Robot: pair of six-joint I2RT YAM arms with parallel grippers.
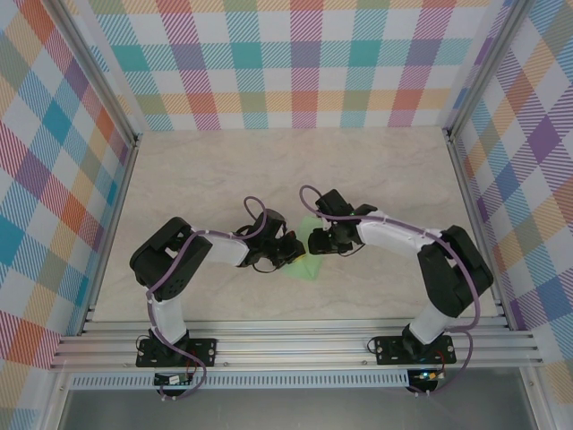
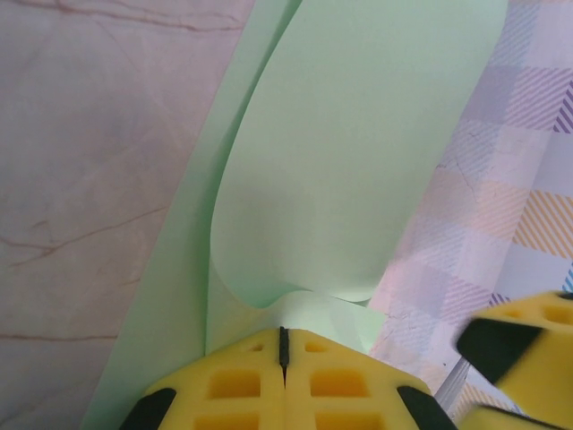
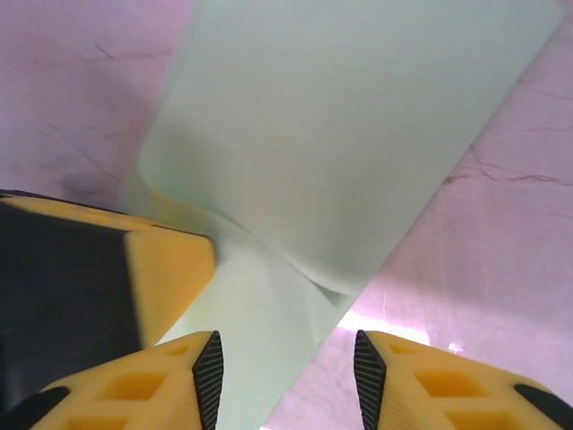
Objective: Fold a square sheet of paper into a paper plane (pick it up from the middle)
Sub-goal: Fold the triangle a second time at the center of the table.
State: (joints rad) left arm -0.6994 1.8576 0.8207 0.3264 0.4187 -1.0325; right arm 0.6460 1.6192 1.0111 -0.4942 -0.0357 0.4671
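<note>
Top view: left tool (image 1: 291,249) and right tool (image 1: 315,242) meet tip to tip mid-table (image 1: 224,170), with the square sheet of paper (image 1: 309,266) peeking out at their 6 o'clock.

Left wrist: the left tool's jaws are together, pinching the sheet, which curls up toward 12 o'clock.

Right wrist: the right tool's jaws are apart, and the sheet runs between them.

We saw a thin pale-green sheet of paper (image 3: 358,134) curling from twelve o'clock down to six, its upper flap bowed over a lower layer. At six o'clock the right gripper (image 3: 287,363), with yellow plastic fingers (image 3: 430,381) and black pads, stood parted with the paper's lower strip between them. At eight o'clock the yellow-and-black left gripper (image 3: 152,269) met the paper. A pink-tinted marbled tabletop (image 3: 501,269) lay at three and ten o'clock.
</note>
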